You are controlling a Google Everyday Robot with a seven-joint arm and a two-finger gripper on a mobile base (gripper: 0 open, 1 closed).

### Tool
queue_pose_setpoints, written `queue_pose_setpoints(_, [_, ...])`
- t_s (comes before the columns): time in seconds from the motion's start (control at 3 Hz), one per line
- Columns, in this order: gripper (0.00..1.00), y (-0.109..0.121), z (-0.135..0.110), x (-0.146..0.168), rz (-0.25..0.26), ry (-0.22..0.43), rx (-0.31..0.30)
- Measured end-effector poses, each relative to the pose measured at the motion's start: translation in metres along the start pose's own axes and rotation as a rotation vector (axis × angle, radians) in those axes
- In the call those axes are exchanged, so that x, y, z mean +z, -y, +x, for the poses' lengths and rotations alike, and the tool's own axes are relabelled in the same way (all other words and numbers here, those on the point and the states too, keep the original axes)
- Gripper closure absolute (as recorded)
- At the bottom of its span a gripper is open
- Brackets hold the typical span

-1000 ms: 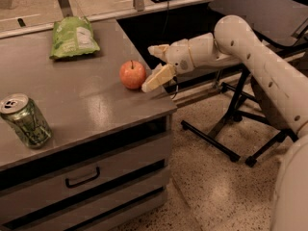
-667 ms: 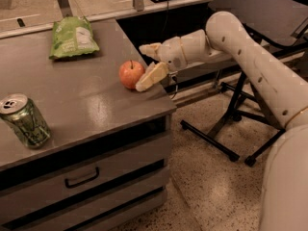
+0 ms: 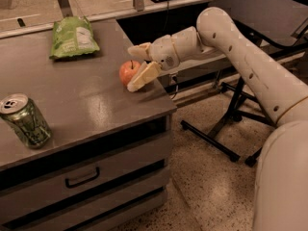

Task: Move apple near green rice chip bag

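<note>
The apple (image 3: 128,71), small, round and red-orange, sits on the grey cabinet top (image 3: 82,100) near its right edge. The green rice chip bag (image 3: 73,36), light green with a white panel, lies flat at the back of the top, left of the apple and apart from it. My gripper (image 3: 136,66) reaches in from the right with its jaws open around the apple. One cream finger (image 3: 138,50) is behind the apple. The other (image 3: 143,76) is in front of it and rests low by the surface.
A green metal drink can (image 3: 25,121) stands at the front left of the top. The cabinet has drawers (image 3: 84,177) below. A black metal stand (image 3: 231,124) is on the speckled floor to the right. A dark shelf runs behind.
My arm has moved left towards the apple, so the open fingers now straddle it. The apple, bag and can have not moved.
</note>
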State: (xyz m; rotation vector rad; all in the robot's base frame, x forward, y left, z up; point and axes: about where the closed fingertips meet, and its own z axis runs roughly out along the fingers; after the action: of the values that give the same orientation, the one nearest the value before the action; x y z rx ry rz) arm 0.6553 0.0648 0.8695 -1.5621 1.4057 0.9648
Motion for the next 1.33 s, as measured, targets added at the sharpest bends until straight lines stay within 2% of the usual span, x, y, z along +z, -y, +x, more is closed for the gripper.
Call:
queue_pose_setpoints(0.67, [0.58, -0.025, 0.005, -0.004, -0.029, -0.031, 0.016])
queue_pose_setpoints(1.0, [0.82, -0.029, 0.002, -0.009, -0.046, -0.071, 0.003])
queue_pose_setpoints(1.33, [1.0, -0.015, -0.009, -0.011, -0.045, -0.11, -0.036])
